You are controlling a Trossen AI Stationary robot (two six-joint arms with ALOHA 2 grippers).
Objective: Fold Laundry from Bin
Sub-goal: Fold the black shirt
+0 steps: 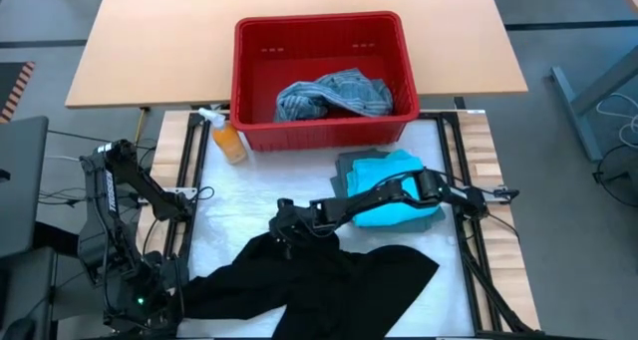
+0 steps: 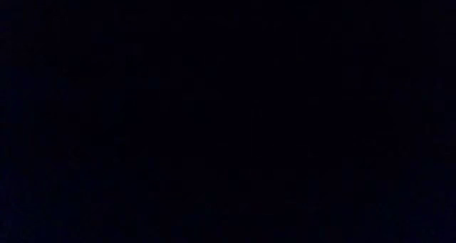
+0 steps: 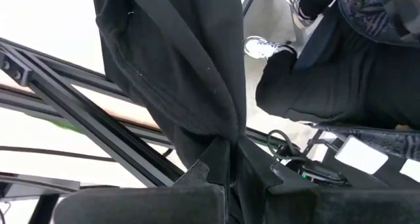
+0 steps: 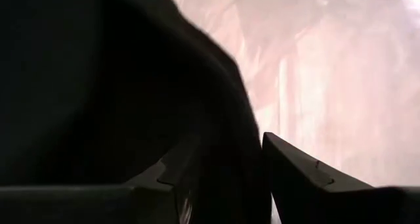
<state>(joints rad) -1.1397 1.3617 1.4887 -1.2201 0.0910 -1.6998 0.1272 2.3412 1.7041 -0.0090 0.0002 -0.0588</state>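
Black garment [image 1: 329,280] sprawls at six o'clock. Left gripper [image 3: 226,175] pinches its edge tight; right gripper [image 1: 284,225], jaws parted, seemingly straddles its upper fold

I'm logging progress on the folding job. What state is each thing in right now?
Black garment: spread crumpled on the table, one corner pinched.
Left claw: shut on the black garment.
Right claw: at the black garment's upper edge, fingers apart with cloth between them.
Turquoise garment: folded, on a grey-green garment.
Bin: upright, holding a blue-grey garment.
Spray bottle: standing beside the bin.
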